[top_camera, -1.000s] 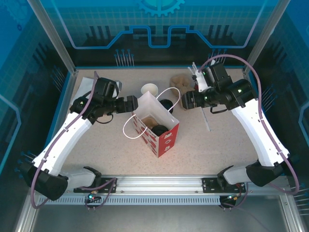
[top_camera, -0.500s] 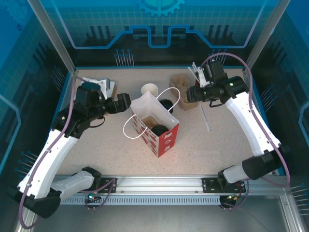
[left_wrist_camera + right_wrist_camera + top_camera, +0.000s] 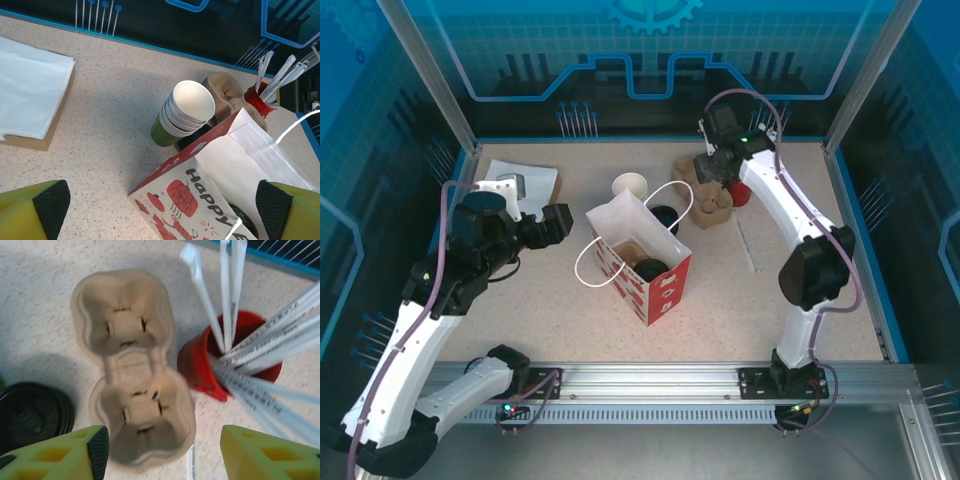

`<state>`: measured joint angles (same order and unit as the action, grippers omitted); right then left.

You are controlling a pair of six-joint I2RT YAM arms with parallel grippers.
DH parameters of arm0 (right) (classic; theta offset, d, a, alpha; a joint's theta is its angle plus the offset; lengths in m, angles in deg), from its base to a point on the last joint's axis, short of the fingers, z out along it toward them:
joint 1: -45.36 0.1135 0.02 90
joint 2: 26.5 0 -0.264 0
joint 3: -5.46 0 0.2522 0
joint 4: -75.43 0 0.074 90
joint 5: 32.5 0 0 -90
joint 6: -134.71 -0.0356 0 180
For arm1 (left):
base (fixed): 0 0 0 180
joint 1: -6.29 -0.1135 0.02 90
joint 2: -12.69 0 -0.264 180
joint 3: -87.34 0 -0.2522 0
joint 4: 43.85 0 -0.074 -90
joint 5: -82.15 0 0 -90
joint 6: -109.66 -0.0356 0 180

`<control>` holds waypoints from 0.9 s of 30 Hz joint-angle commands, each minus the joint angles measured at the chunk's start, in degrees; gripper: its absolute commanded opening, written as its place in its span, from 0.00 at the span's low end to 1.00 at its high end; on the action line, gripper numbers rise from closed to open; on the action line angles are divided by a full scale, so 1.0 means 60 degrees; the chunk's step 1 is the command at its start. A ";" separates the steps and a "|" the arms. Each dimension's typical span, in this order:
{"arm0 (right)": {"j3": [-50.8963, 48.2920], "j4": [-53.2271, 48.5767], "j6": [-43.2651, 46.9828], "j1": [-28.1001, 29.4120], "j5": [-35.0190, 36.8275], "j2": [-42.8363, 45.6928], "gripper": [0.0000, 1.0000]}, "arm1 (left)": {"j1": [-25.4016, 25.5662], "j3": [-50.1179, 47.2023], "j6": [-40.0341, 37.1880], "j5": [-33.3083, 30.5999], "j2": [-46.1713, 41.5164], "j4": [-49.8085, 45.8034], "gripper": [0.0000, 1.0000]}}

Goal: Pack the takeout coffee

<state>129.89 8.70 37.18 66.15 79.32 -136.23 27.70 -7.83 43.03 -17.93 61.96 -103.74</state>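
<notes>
At the table's [image 3: 770,300] far edge, poised over the carrier [image 3: 132,370] with right gripper [image 3: 162,452] part-open, empty, likely for the takeout coffee [image 3: 30,415]. Beside the bag [image 3: 240,165], idling with left gripper [image 3: 160,207] wide, empty.

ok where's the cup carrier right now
Right wrist view: the cup carrier lies below the right gripper, just left of the red straw cup.

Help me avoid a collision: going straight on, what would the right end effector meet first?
Probably the cardboard cup carrier, centred ahead of the right end effector; the red straw cup sits just beside that line.
</notes>
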 commanded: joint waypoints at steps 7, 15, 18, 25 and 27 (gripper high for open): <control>0.2711 0.0373 0.1031 -0.0247 0.1442 -0.2405 0.53 | -0.0096 0.0005 -0.0421 -0.0669 -0.0209 -0.0352 0.99; 0.4744 -0.0120 0.1388 -0.0305 0.1833 -0.3874 0.46 | -0.0096 0.0007 -0.0460 -0.0798 -0.0209 -0.0529 0.99; 0.5168 -0.0142 0.1453 -0.0304 0.1882 -0.4380 0.45 | -0.0096 0.0023 -0.0483 -0.0809 -0.0218 -0.0557 0.99; 0.5638 -0.0052 0.1740 -0.0331 0.2190 -0.4912 0.41 | -0.0096 0.0096 -0.0512 -0.0838 -0.0213 -0.0603 0.99; 0.5814 -0.0087 0.1795 -0.0331 0.2250 -0.5042 0.39 | -0.0096 0.0081 -0.0496 -0.0824 -0.0201 -0.0603 0.99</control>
<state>162.00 8.61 46.87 65.17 91.15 -164.77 27.70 -7.83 41.55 -21.67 61.33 -106.87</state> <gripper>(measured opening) 0.395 0.988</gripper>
